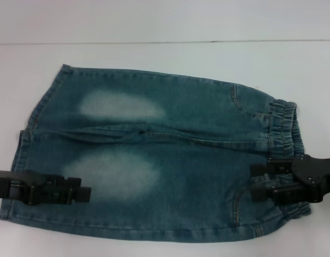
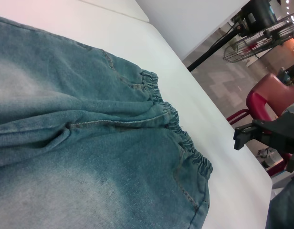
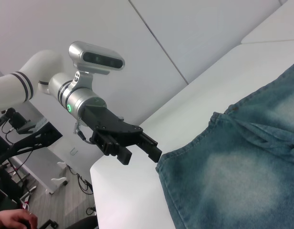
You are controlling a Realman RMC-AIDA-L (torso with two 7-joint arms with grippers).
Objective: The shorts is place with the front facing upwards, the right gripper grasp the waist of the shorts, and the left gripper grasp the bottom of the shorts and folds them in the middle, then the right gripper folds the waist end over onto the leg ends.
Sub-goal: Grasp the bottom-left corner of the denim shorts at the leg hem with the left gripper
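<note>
Nearest edge, left claw (image 1: 84, 191): fingers parted, empty, above the leg ends (image 1: 21, 160).
Right claw (image 1: 260, 183): fingers apart, over the ruffled elastic waist (image 1: 285, 128).
Shorts (image 1: 154, 155): faded blue denim, flat on white worktop (image 1: 154, 53).

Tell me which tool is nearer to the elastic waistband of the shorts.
Right. The right tool hovers at the waistband; the left tool is at the opposite leg-hem end.

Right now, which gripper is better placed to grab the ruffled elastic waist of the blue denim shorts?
Right. The right gripper hovers open over the ruffled elastic waistband of the blue denim shorts. The left gripper is over the leg hems, at the opposite end.
</note>
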